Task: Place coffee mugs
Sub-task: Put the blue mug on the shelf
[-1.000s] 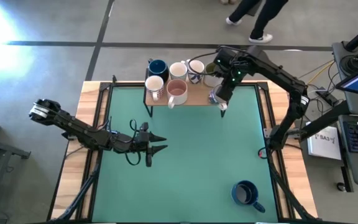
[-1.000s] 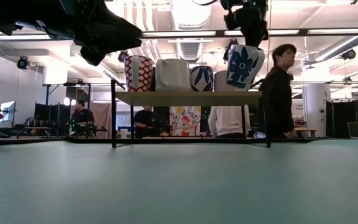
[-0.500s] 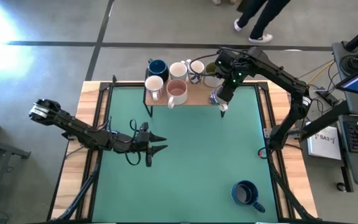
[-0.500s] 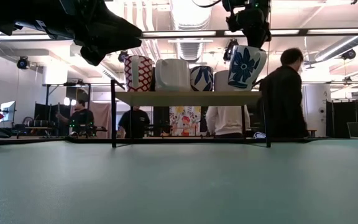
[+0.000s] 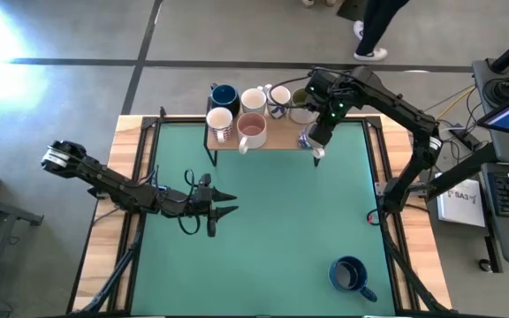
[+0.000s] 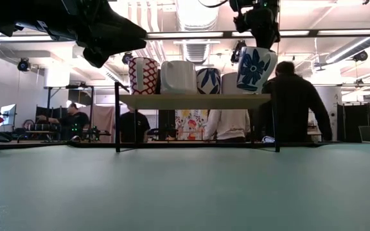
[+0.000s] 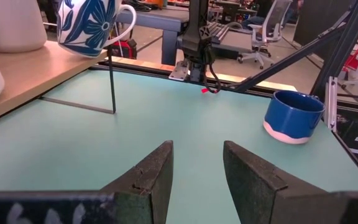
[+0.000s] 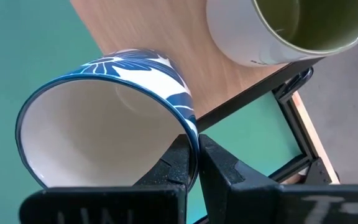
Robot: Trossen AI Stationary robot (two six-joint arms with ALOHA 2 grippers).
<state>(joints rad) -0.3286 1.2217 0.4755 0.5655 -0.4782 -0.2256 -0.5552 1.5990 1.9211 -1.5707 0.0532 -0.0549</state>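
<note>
A white mug with a blue flower pattern (image 6: 254, 67) hangs tilted just over the right end of a wooden shelf (image 6: 194, 101), with my right gripper (image 8: 196, 146) shut on it. Several other coffee mugs stand on the shelf, among them a dark blue one (image 5: 224, 95), a pink-inside one (image 5: 252, 129) and an olive-inside one (image 8: 303, 25). Another dark blue mug (image 5: 350, 274) stands on the green mat at the near right. My left gripper (image 5: 224, 203) hovers open over the mat's left half with nothing between its fingers. My right gripper pinches the patterned mug's wall at the rim (image 8: 188, 132), one finger inside the mug and one outside. The fingers come from above, pointing steeply down. The mug hangs below them, tilted, its base close over the shelf's right end; whether it touches the wood I cannot tell.
The shelf stands on thin black legs (image 6: 117, 119) at the table's far edge. Green mat (image 5: 281, 221) lies bare between the shelf and the near dark blue mug. People move in the room beyond the table (image 6: 291, 102).
</note>
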